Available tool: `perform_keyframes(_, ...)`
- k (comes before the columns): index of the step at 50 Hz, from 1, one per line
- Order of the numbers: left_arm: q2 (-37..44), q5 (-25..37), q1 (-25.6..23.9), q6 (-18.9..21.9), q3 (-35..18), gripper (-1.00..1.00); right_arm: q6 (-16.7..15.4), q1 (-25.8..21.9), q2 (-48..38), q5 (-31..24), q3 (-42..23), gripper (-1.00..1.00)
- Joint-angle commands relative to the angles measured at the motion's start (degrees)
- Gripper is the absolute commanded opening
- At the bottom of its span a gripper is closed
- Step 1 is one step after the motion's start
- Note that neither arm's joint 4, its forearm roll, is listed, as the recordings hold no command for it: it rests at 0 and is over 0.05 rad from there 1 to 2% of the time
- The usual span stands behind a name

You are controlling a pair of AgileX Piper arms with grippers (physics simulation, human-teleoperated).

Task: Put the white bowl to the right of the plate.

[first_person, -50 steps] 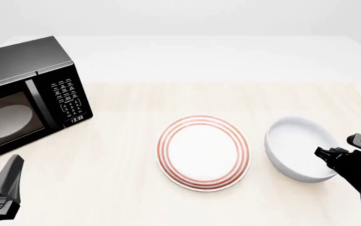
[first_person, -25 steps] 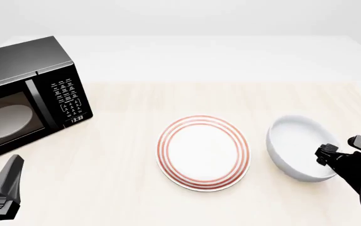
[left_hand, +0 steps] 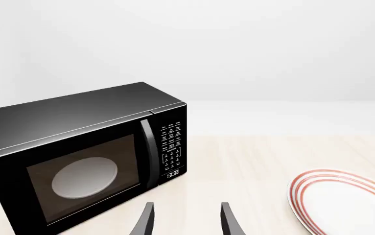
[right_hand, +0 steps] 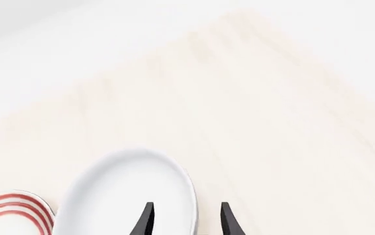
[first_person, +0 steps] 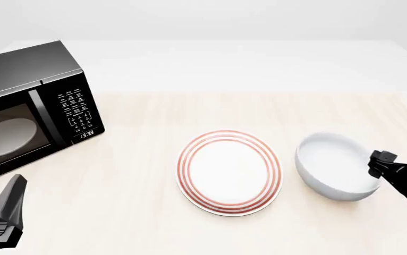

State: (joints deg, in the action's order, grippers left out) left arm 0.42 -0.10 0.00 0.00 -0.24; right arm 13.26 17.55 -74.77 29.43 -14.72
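Note:
The white bowl (first_person: 335, 164) stands on the table just right of the red-ringed plate (first_person: 228, 172), apart from it by a narrow gap. My right gripper (first_person: 377, 160) is at the bowl's right rim. In the right wrist view the right gripper (right_hand: 186, 221) is open and its fingers straddle the rim of the bowl (right_hand: 122, 191), one over the inside and one outside. The plate's edge (right_hand: 11, 210) shows beside the bowl. My left gripper (first_person: 8, 204) is open and empty at the front left, also seen in its wrist view (left_hand: 186, 221), where the plate (left_hand: 344, 200) shows too.
A black microwave (first_person: 26, 106) with its door shut stands at the table's left side, and it also shows in the left wrist view (left_hand: 89, 156). A dull grey-white disc (first_person: 3, 137) sits inside it. The table's far edge (first_person: 246, 45) runs across the back.
My right gripper has drawn back to the right, from over the bowl's inside to its right rim. The bowl has settled level and a little to the left. The left arm has not moved.

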Motion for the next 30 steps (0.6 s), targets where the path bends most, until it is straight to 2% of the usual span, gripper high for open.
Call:
perform_keyframes(1, 0.00, 0.00, 0.00, 0.00, 0.00, 1.00, -0.91, -1.21, 16.59, -12.89, -0.56, 1.00)
perform_keyframes(11, 0.00, 0.00, 0.00, 0.00, 0.00, 1.00, 0.14, -2.15, 30.25, -18.97, 0.63, 1.00)
perform_keyframes(15, 0.00, 0.00, 0.00, 0.00, 0.00, 1.00, 0.21, -2.69, 32.57, -18.17, 2.33, 1.00)
perform_keyframes(18, 0.00, 0.00, 0.00, 0.00, 0.00, 1.00, -0.01, -3.04, 39.26, -17.79, 5.00, 1.00)
perform_keyframes(19, 0.00, 0.00, 0.00, 0.00, 0.00, 1.00, -0.17, -2.62, 38.58, -17.48, 5.24, 1.00)
perform_keyframes(21, 0.00, 0.00, 0.00, 0.00, 0.00, 1.00, 0.04, -3.31, 46.88, -21.97, 6.27, 1.00)
perform_keyframes(23, 0.00, 0.00, 0.00, 0.00, 0.00, 1.00, -3.17, -4.46, 47.17, -20.50, 7.18, 1.00)
perform_keyframes(25, 0.00, 0.00, 0.00, 0.00, 0.00, 1.00, -2.26, -6.29, 49.87, -21.83, 8.06, 1.00)
perform_keyframes(27, 0.00, 0.00, 0.00, 0.00, 0.00, 1.00, -5.03, -6.34, 49.92, -22.04, 8.18, 1.00)
perform_keyframes(30, 0.00, 0.00, 0.00, 0.00, 0.00, 1.00, -4.41, -7.35, 51.72, -22.98, 8.61, 1.00)
